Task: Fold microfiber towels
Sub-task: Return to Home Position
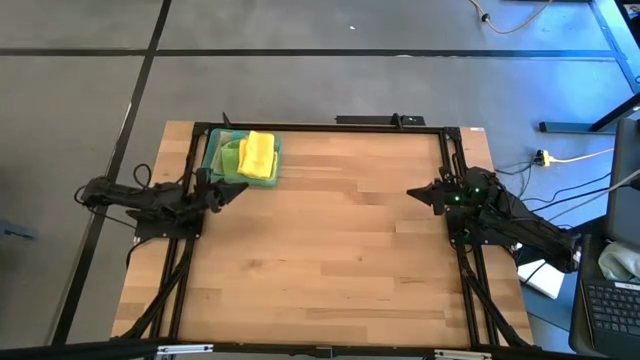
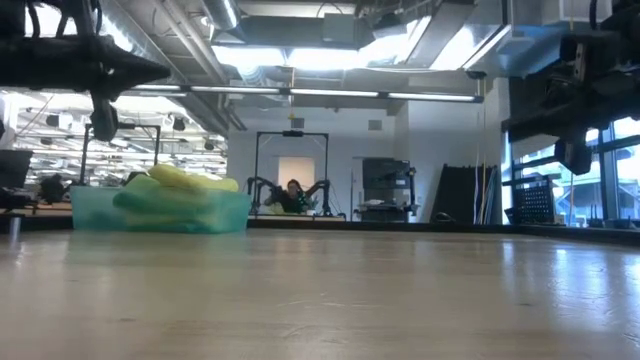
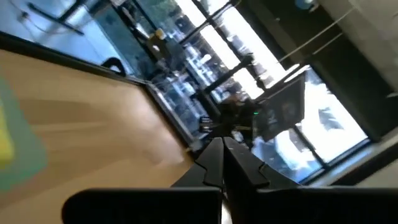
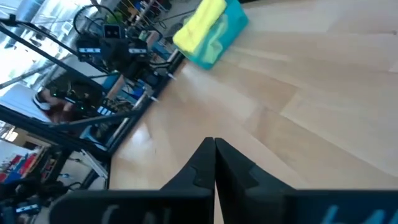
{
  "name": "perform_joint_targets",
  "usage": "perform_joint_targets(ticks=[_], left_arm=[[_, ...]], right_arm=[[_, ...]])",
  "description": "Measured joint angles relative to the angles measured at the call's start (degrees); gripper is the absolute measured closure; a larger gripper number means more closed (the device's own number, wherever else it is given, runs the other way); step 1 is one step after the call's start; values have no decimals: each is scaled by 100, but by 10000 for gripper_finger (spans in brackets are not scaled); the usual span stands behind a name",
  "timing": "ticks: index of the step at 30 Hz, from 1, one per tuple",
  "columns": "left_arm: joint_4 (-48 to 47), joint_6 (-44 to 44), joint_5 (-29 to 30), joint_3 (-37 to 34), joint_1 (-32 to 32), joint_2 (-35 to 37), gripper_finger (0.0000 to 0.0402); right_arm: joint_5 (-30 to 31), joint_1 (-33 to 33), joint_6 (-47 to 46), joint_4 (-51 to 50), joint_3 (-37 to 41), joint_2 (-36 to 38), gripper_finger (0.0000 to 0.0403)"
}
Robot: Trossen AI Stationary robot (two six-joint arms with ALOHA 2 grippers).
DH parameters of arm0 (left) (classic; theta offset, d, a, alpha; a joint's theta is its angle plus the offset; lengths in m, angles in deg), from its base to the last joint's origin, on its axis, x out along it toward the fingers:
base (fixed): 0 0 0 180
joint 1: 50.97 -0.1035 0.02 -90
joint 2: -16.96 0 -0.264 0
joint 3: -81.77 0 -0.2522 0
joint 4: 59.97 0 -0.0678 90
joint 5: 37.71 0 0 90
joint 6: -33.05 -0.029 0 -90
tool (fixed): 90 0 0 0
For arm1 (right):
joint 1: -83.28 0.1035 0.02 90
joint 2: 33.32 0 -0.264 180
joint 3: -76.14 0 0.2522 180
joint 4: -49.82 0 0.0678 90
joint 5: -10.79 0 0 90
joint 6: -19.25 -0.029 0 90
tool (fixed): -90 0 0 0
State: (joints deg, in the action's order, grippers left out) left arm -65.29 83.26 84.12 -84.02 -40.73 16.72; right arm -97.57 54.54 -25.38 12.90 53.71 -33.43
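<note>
folded yellow towel (image 1: 258, 155) topmost in teal tray (image 1: 211, 150), long axis near-to-far

From where I stand, the pale wooden table (image 1: 330, 250) sits on a grey floor (image 1: 300, 90) crossed by dark lines (image 1: 300, 51). There is a wash of blue light (image 1: 570, 50) at one far corner, and cables (image 1: 575, 157) trail near a laptop (image 1: 610, 310) off the right side. Overhead, bright ceiling lights (image 2: 300, 55) glare among bare ducts (image 2: 190, 45). Across the room a black frame (image 2: 292, 135) stands before a pale wall (image 2: 440, 140) with a person (image 2: 292, 195) low beneath it, and windows (image 2: 625, 175) let in daylight.
</note>
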Motion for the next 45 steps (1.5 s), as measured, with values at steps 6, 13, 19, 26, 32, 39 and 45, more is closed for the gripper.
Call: perform_joint_targets(ticks=[6, 13, 19, 26, 32, 39, 45], left_arm=[[-442, -766, 75, 4, -97, -51, 401], [-190, -1154, -38, 15, -96, -209, 401], [-246, -1132, -381, 4, -91, -215, 401], [-267, -2127, -274, 4, -89, -215, 401], [-443, -4328, -229, 4, -89, -224, 401], [-443, -4631, -262, 4, -89, -215, 401], [-528, -4421, -1385, 4, -89, -215, 401]], right_arm=[[-190, -30, 597, 148, 0, -2, 379], [85, 178, 1150, 1204, 405, -73, 389], [648, 765, 674, 2700, 827, -439, 397], [1507, 2010, 577, 3290, 828, -701, 399], [2011, 2714, 1562, 2507, 828, -922, 393], [1700, 2755, 3205, 2479, 822, -1075, 381], [2304, 2754, 3699, 2535, 822, -1076, 380]])
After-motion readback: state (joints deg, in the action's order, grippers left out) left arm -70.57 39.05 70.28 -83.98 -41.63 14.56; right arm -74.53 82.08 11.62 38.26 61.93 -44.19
